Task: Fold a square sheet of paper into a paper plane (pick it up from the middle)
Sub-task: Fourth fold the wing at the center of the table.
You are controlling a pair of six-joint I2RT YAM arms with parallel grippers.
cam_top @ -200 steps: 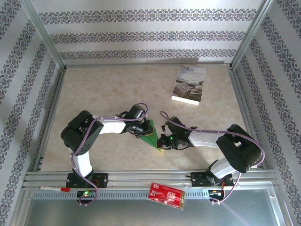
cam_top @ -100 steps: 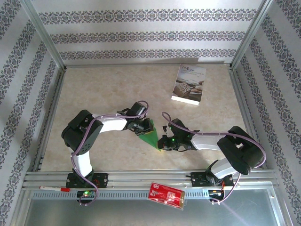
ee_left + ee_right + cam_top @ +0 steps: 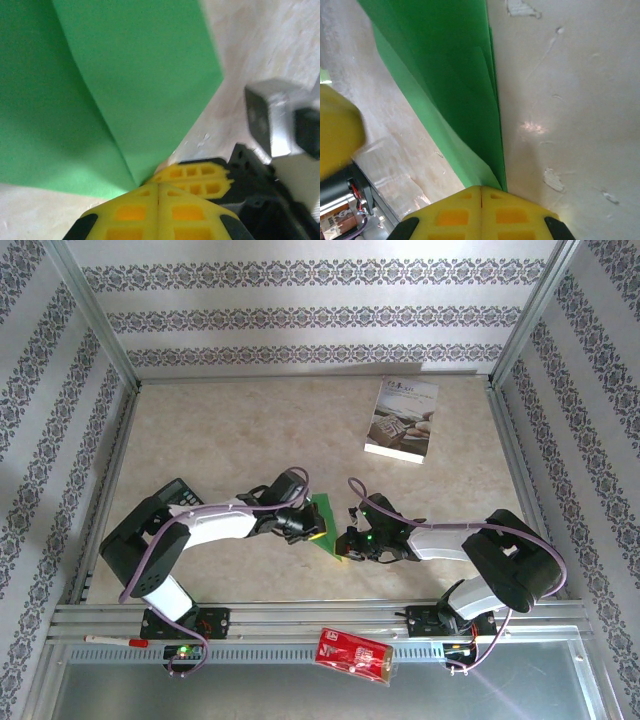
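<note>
The square sheet of paper [image 3: 322,515] is bright green and folded, with a lengthwise crease. It lies low over the table between my two grippers. My left gripper [image 3: 312,533] is raised clear of it, by its near left edge. In the left wrist view the paper [image 3: 125,90] narrows to a point that runs behind my shut left gripper [image 3: 158,186] to the right gripper's yellow fingers [image 3: 197,177]. My right gripper [image 3: 343,545] is at the same near corner. In the right wrist view the folded layers [image 3: 455,75] run into the shut right gripper [image 3: 481,189].
A white printed booklet [image 3: 402,420] lies at the back right of the table. A red packet [image 3: 353,655] and a red-and-white pen [image 3: 115,640] rest on the metal rail in front of the arm bases. Aluminium frame bars [image 3: 105,480] border the table.
The left arm's elbow has swung out to the left and dropped, and its gripper has risen a little. The right gripper has hardly moved.
</note>
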